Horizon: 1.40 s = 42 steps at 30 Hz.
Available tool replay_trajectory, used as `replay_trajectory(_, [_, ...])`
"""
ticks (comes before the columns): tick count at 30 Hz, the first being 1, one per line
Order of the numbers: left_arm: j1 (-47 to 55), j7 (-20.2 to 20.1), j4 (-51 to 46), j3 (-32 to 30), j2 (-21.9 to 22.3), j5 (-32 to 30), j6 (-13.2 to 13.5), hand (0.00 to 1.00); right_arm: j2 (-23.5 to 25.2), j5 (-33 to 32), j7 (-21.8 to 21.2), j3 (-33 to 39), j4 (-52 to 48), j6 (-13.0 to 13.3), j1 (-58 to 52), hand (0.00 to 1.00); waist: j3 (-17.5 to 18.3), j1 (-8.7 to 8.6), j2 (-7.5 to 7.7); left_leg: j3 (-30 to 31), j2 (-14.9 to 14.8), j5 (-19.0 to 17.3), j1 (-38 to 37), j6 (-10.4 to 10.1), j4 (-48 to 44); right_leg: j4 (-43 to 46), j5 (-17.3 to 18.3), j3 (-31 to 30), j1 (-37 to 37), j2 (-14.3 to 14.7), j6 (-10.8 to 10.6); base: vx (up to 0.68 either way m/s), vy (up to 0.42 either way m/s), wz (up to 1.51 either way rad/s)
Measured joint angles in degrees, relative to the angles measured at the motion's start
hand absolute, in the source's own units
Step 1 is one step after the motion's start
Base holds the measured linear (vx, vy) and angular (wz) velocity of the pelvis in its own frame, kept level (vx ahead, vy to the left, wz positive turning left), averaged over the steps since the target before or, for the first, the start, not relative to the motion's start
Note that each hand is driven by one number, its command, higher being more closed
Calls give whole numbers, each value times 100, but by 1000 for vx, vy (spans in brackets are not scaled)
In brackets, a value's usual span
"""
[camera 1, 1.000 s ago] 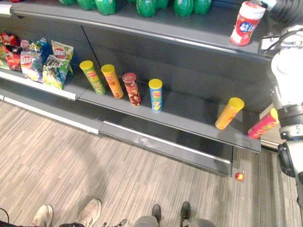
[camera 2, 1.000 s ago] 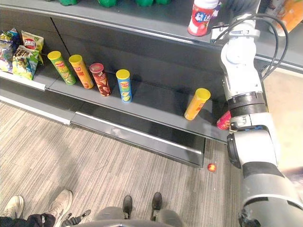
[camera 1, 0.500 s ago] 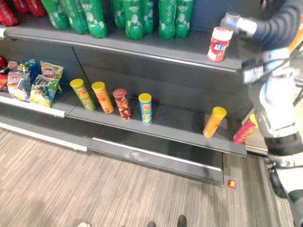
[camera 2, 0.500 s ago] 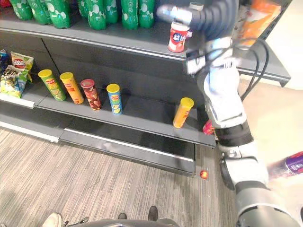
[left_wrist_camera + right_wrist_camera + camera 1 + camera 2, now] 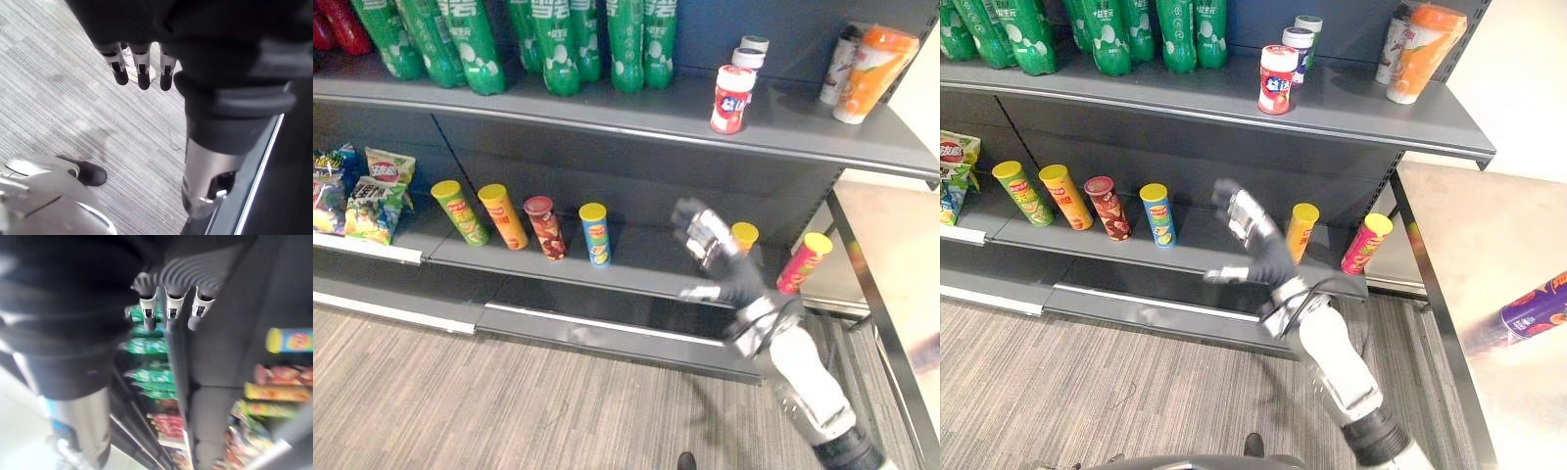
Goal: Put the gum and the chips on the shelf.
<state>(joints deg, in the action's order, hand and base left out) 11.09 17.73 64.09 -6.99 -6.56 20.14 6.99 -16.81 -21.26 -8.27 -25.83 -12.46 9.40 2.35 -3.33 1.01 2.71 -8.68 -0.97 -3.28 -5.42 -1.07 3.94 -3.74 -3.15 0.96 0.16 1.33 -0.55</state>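
Our empty right hand (image 5: 715,250), fingers open, at a dark shelf (image 5: 1197,227).
Swinging it, we risk toppling the yellow-lidded orange chips tube (image 5: 1300,233) just behind.

The shelf (image 5: 803,127) is dark grey, the floor (image 5: 460,401) grey with fine streaks. The bottles (image 5: 558,44) are green, the gum jar (image 5: 731,99) white and red, the jug (image 5: 871,70) orange. Yellow-lidded: green can (image 5: 460,212), orange can (image 5: 503,216), blue can (image 5: 596,234), pink can (image 5: 802,263). The maroon can (image 5: 545,227) has a maroon lid.
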Motion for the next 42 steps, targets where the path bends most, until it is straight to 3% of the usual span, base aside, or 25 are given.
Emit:
replay_trajectory(5, [3,29,111,181,-50,2,-13,0,149,11,-244,-190,1579,72,-568,0,66,-81,-23,-24,-4,-61,4,-39,-17,5,3,-12,3,-1,-4,-3,1,-1])
replay_trajectory(11, [2,34,122,340,-36,6,-100,0,378,568,180,-84,3844,96,-940,0,130,-107,-151,-75,-6,-127,4,-39,-36,25,27,-56,-1,-2,-29,-3,4,-3])
replay_trajectory(20, [15,-53,108,328,21,-2,-215,0,807,1166,907,1522,6683,78,-1012,0,151,-127,-277,-63,13,-151,-90,-44,-29,194,119,10,25,-45,-26,4,5,2])
replay_trajectory(26, [25,-74,123,322,27,-17,-218,0,988,1183,1289,2308,7264,82,-885,0,133,-166,-289,-35,26,-151,-186,-44,-17,163,145,62,141,-63,-55,-3,1,3])
replay_trajectory(31, [22,-223,162,318,27,-15,-221,0,1128,1166,1320,2782,7409,50,-875,0,113,-210,-261,-26,31,-150,-196,-43,-8,68,145,93,200,-71,-59,-1,-2,2])
replay_trajectory(37, [-6,-277,197,266,74,2,-206,0,1167,1118,1430,3247,7441,-175,-876,0,17,-216,-244,-83,20,-185,-347,-57,-4,-25,145,43,346,-51,-59,17,0,-5])
replay_trajectory(42, [-121,-318,201,201,76,7,-197,0,1158,984,1540,3662,7635,-333,-998,0,-262,-254,-256,-340,-66,-660,-250,21,-751,496,351,-169,274,-29,-133,2,25,-24])
